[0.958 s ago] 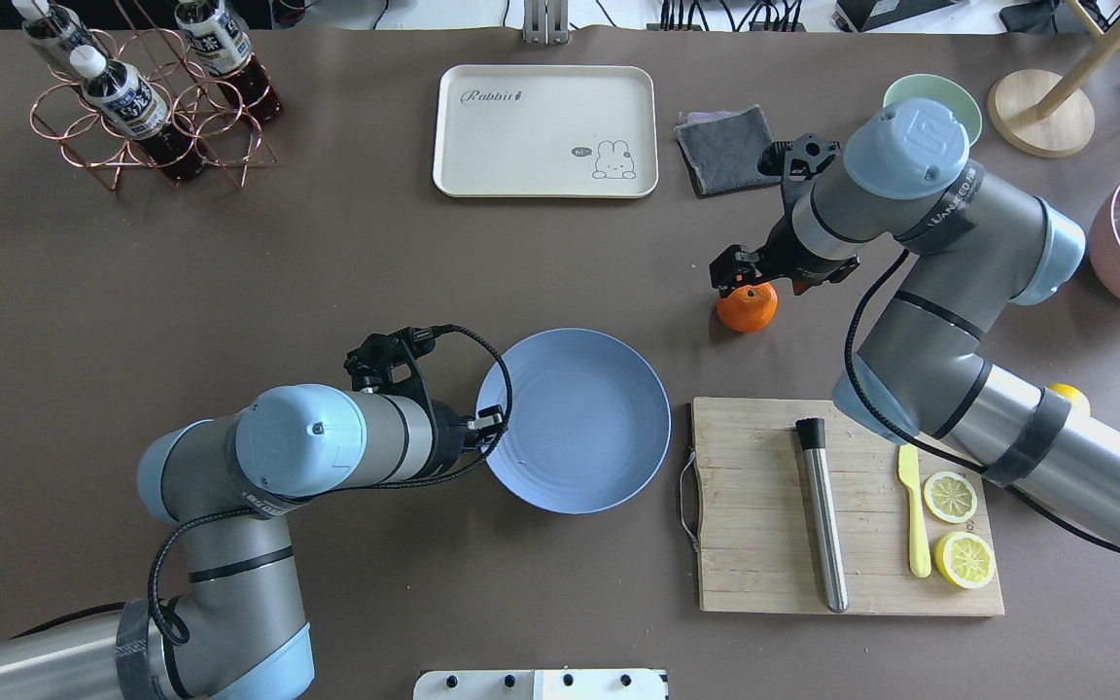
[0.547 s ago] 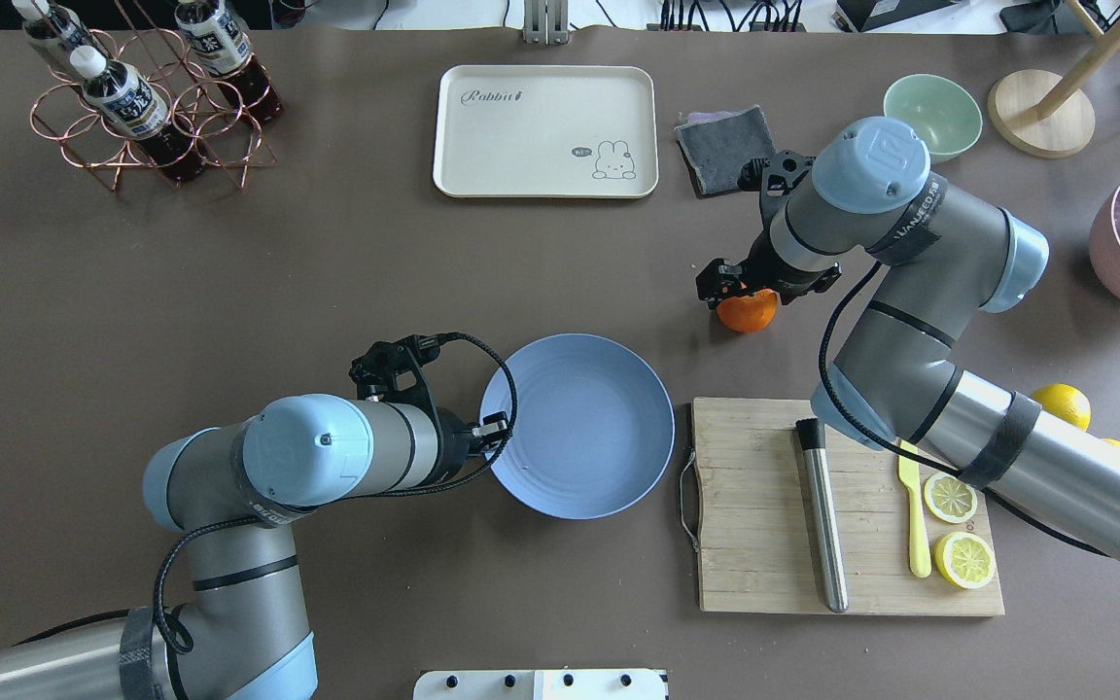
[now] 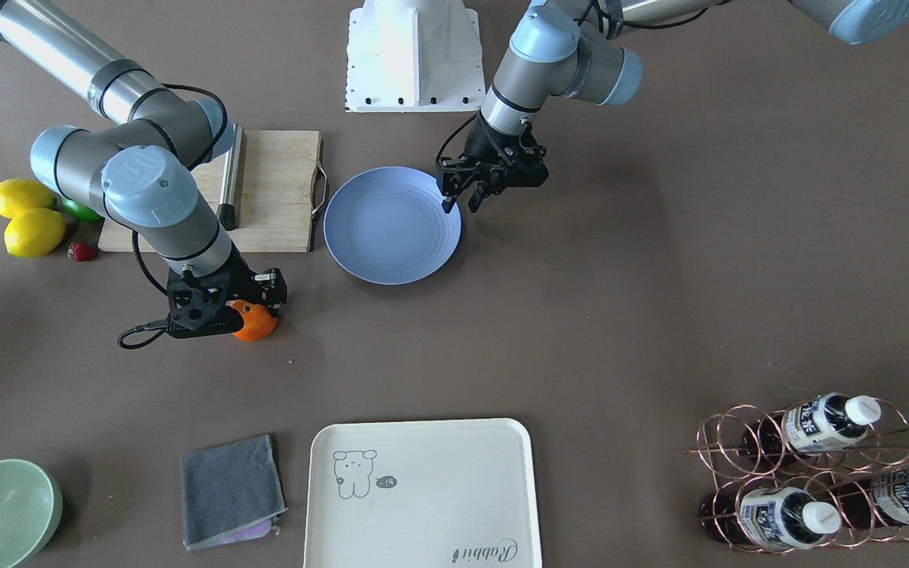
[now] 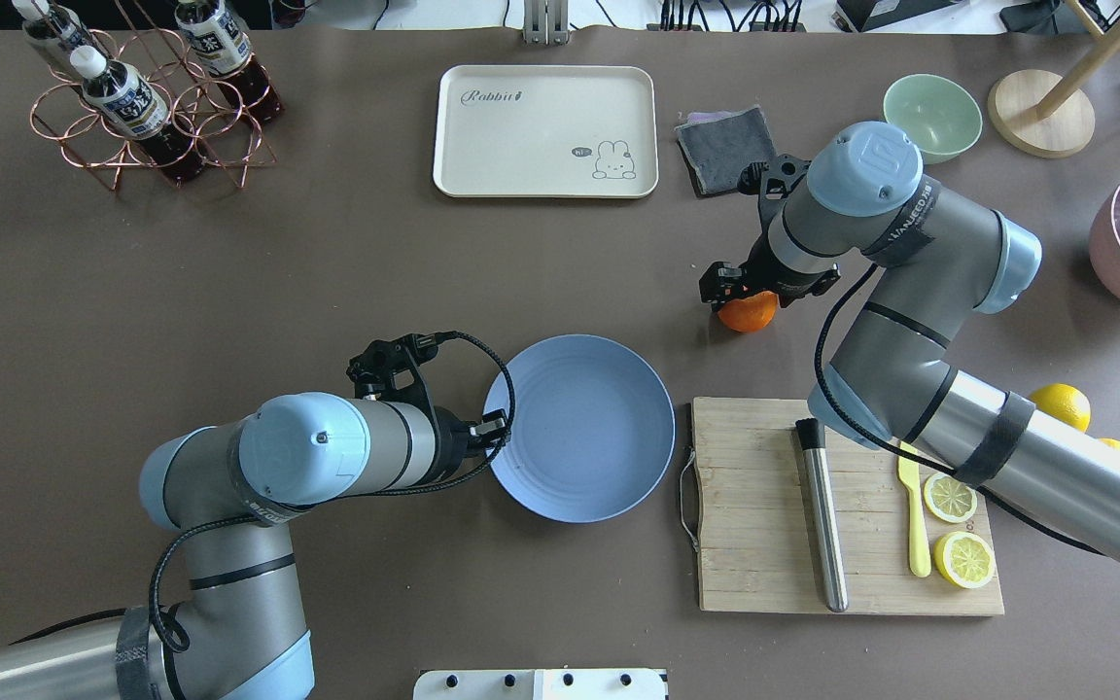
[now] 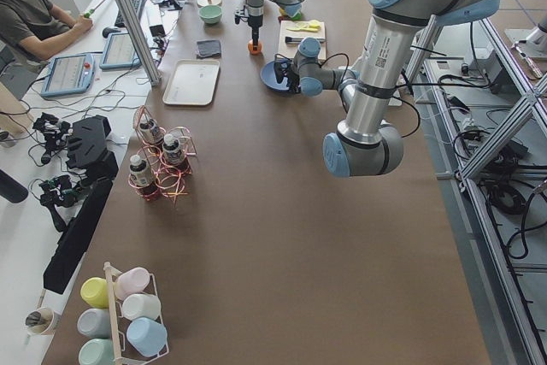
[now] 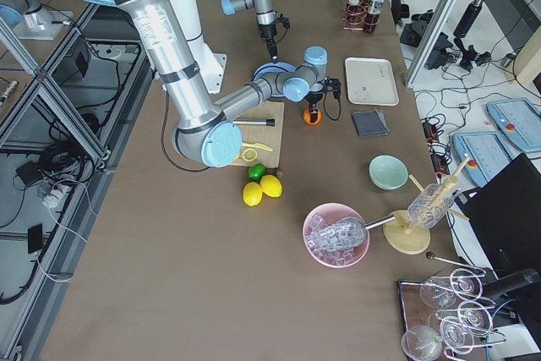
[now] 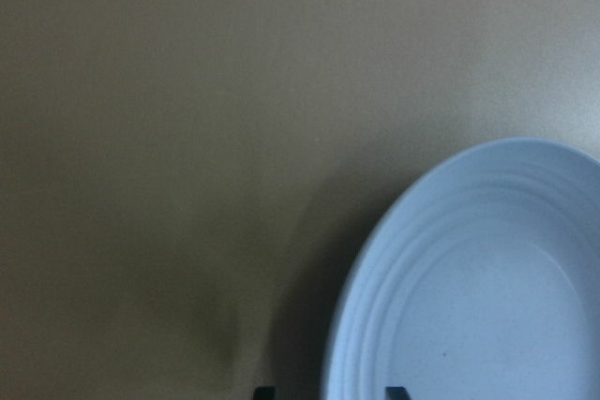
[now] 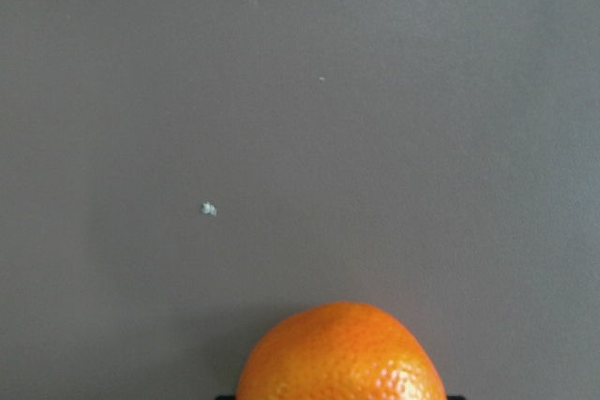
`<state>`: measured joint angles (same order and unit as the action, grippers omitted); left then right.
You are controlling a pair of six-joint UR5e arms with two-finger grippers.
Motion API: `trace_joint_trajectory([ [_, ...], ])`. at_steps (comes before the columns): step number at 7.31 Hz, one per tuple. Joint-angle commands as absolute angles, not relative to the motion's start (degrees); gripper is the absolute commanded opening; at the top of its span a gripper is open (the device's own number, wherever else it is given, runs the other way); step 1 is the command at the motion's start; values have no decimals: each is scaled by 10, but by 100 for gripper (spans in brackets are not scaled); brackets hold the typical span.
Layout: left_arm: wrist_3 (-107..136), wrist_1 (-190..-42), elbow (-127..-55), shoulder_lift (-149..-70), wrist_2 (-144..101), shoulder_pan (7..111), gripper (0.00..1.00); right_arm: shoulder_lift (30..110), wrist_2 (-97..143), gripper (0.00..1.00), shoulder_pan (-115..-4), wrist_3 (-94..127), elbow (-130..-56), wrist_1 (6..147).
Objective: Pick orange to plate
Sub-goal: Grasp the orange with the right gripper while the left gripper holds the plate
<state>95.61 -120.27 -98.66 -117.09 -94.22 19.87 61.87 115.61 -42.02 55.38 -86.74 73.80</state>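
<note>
The orange (image 4: 748,313) rests on the brown table, above the cutting board's far-left corner. My right gripper (image 4: 750,297) is down over it, its fingers still open at the fruit's sides in the right wrist view; the orange (image 8: 339,353) is between them. From the front the orange (image 3: 257,323) pokes out beside the gripper (image 3: 245,312). The light-blue plate (image 4: 599,457) lies mid-table. My left gripper (image 4: 494,430) is partly open at its left rim; in the left wrist view the plate (image 7: 487,306) edge runs between the two fingertips.
A wooden cutting board (image 4: 764,506) with a metal cylinder (image 4: 821,515), a yellow knife (image 4: 913,515) and lemon halves (image 4: 951,496) lies right of the plate. Cream tray (image 4: 545,131), grey cloth (image 4: 723,146), green bowl (image 4: 931,115) and bottle rack (image 4: 147,97) line the far edge.
My right gripper dropped lower over the orange and its arm swung slightly left. The left gripper and the plate slid together a little to the right and toward the robot.
</note>
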Motion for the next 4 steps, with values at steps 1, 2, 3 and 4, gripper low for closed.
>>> trace_joint_trajectory([
  [1,953,-1200,-1008,-1166,-948,217,71,600,1162,0,-420,575,-874,737],
  [2,919,-1200,-1033,-1127,-987,251,72,581,1165,0,-416,612,-885,741],
  [3,875,-1201,-1054,-1091,-1034,300,76,568,1165,0,-405,650,-909,747],
  [4,831,-1201,-1060,-1063,-1074,341,76,566,1158,0,-378,704,-933,747],
])
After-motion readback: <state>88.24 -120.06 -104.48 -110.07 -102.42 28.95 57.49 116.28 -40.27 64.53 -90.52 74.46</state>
